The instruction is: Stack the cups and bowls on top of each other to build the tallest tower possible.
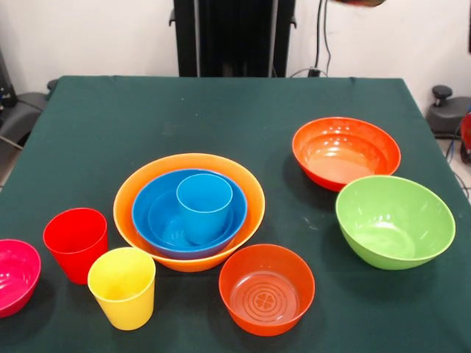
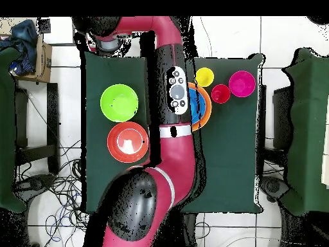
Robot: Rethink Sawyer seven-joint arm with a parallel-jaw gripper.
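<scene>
on the dark green table (image 1: 221, 103), the tower (image 1: 189, 209) is the largest pale orange plastic bowl (image 1: 140, 193) holding a blue bowl (image 1: 151, 209), then a light blue tumbler (image 1: 204, 206). the glossy lime green bowl (image 1: 395, 220) sits right. my red arm (image 2: 170, 96) crosses overhead; i cannot tell my pincer's state.

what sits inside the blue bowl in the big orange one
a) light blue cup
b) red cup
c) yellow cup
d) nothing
a: in the front view the light blue cup stands upright inside the blue bowl, which is nested in the pale orange bowl, while the yellow cup and red cup stand on the table beside it.
</scene>
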